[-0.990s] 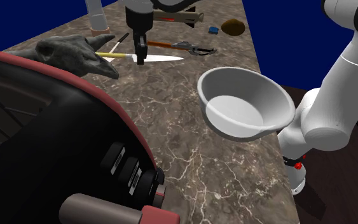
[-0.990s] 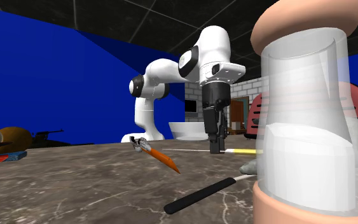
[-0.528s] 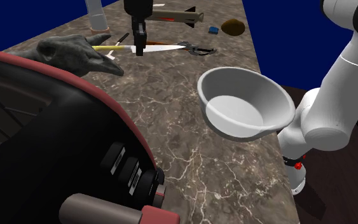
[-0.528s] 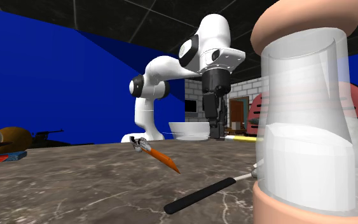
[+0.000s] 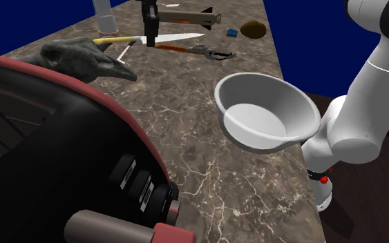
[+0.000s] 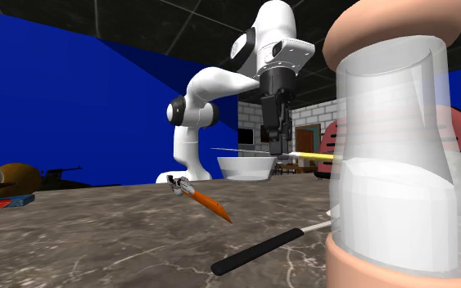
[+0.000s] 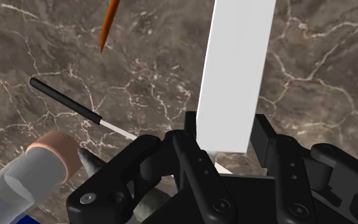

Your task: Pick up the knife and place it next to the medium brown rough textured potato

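Holding knife (image 5: 179, 36) level, up off table (image 5: 186, 138) — yellow handle left, blade right in shoulder view. Clamped tight in jaws near handle-blade joint. Well short of potato (image 5: 253, 29), further right by far table edge. Can't see handle end in second exterior view — cut off behind clear shaker (image 6: 392, 164).

Knife (image 5: 177, 37) white blade, yellow handle; potato (image 5: 253, 29) brown.

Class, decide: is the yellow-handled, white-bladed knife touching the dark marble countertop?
Apart. The second exterior view shows the yellow-handled knife hanging level in the black gripper, with a plain gap above the marble countertop.
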